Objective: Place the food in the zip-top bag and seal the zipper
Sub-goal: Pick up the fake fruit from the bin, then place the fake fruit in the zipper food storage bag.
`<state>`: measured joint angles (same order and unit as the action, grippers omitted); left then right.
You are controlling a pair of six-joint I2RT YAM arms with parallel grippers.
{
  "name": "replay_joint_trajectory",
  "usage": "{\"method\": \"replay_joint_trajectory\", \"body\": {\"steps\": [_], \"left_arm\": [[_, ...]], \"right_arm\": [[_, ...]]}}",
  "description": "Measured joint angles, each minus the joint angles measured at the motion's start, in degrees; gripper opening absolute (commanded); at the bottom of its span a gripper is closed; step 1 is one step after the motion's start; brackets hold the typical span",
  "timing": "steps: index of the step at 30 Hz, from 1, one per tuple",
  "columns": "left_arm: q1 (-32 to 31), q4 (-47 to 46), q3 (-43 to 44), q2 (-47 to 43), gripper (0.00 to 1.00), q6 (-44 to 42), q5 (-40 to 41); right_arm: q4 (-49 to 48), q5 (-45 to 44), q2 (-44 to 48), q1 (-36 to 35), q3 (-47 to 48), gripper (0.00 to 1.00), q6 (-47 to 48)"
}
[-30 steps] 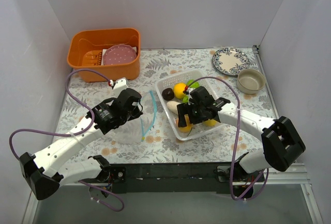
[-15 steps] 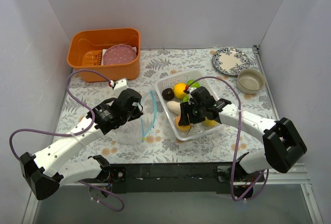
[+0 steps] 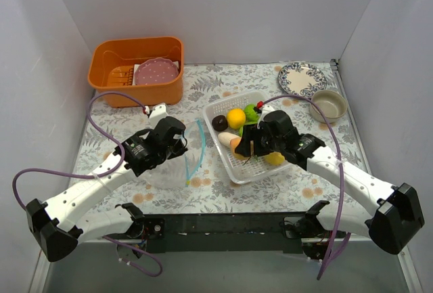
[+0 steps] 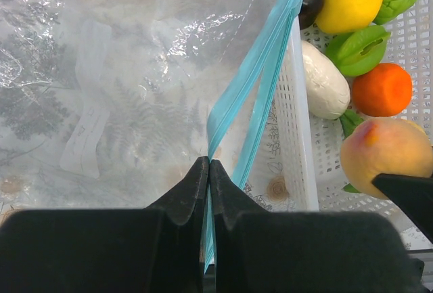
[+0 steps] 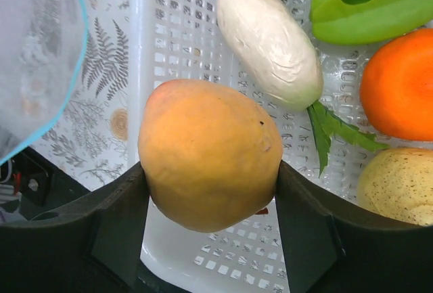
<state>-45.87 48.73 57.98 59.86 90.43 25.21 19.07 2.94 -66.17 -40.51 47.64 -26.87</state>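
Since a second ago the right arm's elbow has swung out to the right, and the right claw (image 3: pixel 245 145) has risen off the basket floor with a peach (image 5: pixel 210 154) clamped between its two fingers, over the basket's near left corner. At far left an orange tub (image 3: pixel 108 76) holds a pink dotted plate (image 3: pixel 157 72) leaning beside some ribbed orange slots. Nearer, the left claw (image 4: pixel 208 166) is pinched fully closed on the zipper (image 4: pixel 254 90) of the clear bag (image 4: pixel 122 103), which it holds up over the flowered table (image 3: pixel 223 83), its mouth turned toward the basket and its white label (image 4: pixel 84 137) facing up. No food shows inside the bag. Just beside the zipper stands the white mesh basket (image 3: pixel 260 97), holding a dark brown ball (image 3: pixel 219 122), a yellow fruit (image 3: pixel 235 118), a green piece (image 3: pixel 252 112), a white oblong piece (image 5: pixel 267 39), an orange ball (image 5: pixel 399 83) and a speckled yellow piece (image 5: pixel 399 185). At far right sit a patterned plate (image 3: pixel 301 78) and a beige bowl (image 3: pixel 328 105).
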Motion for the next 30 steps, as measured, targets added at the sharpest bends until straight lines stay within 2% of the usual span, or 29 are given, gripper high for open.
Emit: {"method": "replay_joint_trajectory", "body": {"steps": [8,17,30], "left_arm": [[0.00,-1.57,-0.42,0.00,0.00,-0.11,-1.77],[0.00,-3.63,-0.42,0.00,0.01,-0.22,-3.52],[0.00,-5.31,-0.42,-0.52,0.01,0.13,-6.45]], "right_arm": [[-5.70,5.51,1.09,-0.85,0.46,0.25,-3.02],[-13.70,11.91,-5.97,-5.11,5.07,0.25,-6.05],[-19.37,13.77,-16.61,-7.23,7.82,0.26,-9.01]]}}
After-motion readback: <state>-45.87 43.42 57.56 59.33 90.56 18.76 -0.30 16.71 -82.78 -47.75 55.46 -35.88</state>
